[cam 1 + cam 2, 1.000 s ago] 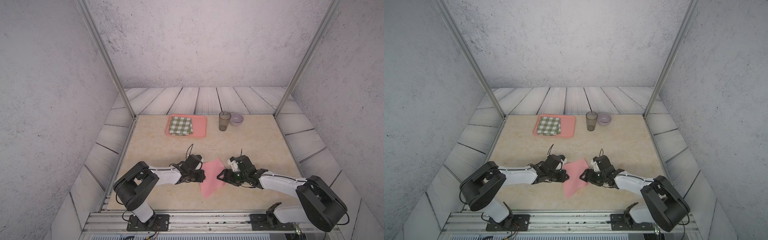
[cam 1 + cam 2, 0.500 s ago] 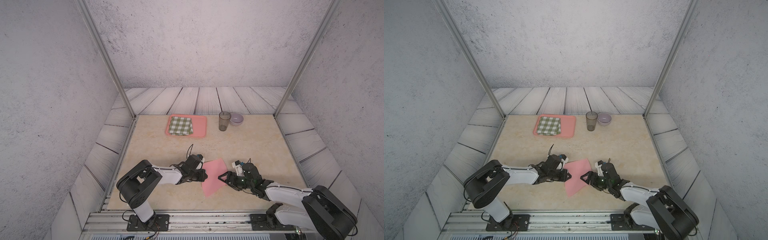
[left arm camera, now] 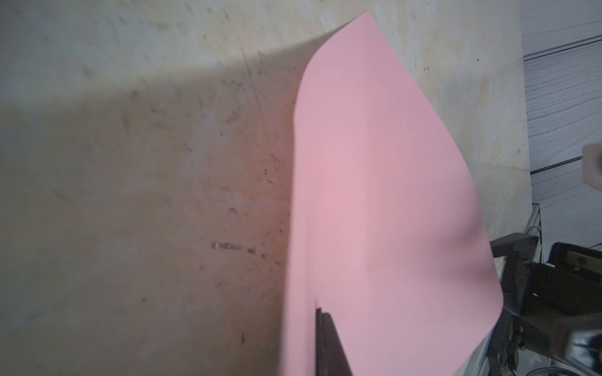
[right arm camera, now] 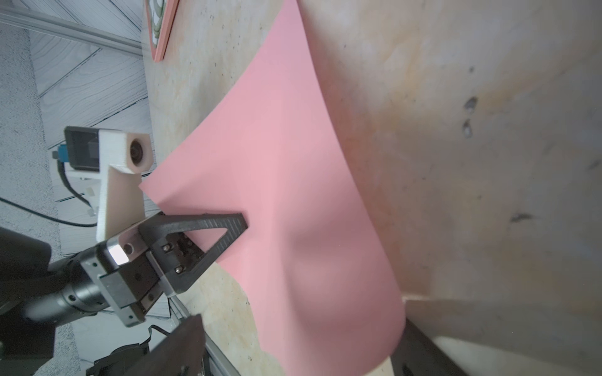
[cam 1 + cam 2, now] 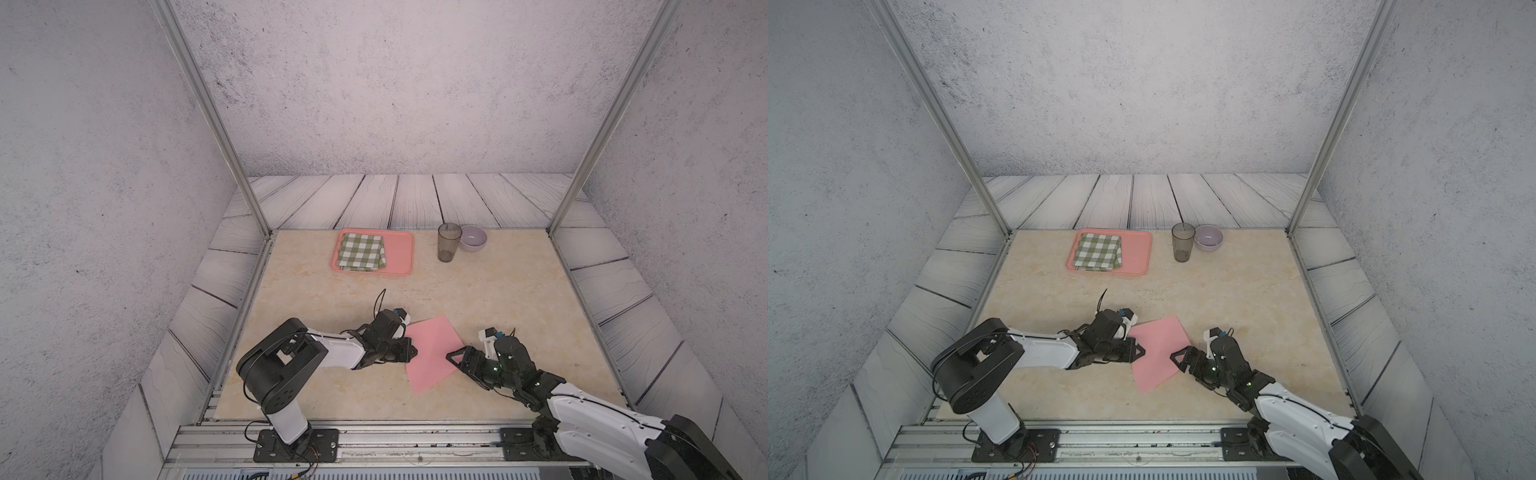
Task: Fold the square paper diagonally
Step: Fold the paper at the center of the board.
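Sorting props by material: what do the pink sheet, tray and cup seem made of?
Pink sheet: likely thin paper, matte; it curves without creasing.
Tray: probably rigid plastic, smooth, raised rim.
Cup: translucent grey; plastic or glass, unclear.

Left wrist view: the square paper (image 3: pixel 374 211) runs off the frame edge and hides all but a dark sliver of the left tool (image 3: pixel 325 341). Right wrist view: the fingers (image 4: pixel 182 345) of the right tool (image 4: pixel 299 325) are blurred and cropped; the tray (image 4: pixel 161 35) is mostly cut off. In both top views the right arm (image 5: pixel 598 417) leaves the frame.
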Robot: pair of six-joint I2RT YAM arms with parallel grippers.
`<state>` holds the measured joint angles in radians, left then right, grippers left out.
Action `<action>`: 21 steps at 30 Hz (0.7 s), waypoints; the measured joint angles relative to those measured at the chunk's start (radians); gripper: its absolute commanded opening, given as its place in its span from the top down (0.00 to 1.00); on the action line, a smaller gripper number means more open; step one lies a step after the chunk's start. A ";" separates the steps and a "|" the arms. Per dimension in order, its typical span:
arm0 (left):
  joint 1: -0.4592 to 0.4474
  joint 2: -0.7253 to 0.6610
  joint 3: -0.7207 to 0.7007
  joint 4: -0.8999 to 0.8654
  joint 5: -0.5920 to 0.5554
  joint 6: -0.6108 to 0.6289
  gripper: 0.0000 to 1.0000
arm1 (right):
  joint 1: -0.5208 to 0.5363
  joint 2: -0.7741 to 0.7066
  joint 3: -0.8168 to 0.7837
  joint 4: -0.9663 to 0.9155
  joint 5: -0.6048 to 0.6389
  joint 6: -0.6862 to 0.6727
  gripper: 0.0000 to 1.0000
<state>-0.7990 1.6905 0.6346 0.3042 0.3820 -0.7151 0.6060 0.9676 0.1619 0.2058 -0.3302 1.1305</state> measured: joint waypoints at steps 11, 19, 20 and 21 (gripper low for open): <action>0.000 0.019 -0.004 0.045 0.016 -0.011 1.00 | 0.002 0.026 0.048 0.018 0.038 0.004 0.17; 0.000 0.032 -0.011 0.089 0.025 -0.027 1.00 | 0.003 -0.187 0.046 -0.017 0.080 0.059 0.14; 0.000 0.035 -0.011 0.093 0.027 -0.028 1.00 | 0.003 -0.196 0.046 -0.027 0.085 0.063 0.14; 0.000 0.037 -0.011 0.097 0.028 -0.029 1.00 | 0.003 -0.200 0.046 -0.034 0.091 0.065 0.14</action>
<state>-0.7990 1.7271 0.6231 0.4007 0.4103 -0.7441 0.6086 0.7681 0.2081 0.1715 -0.2390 1.1957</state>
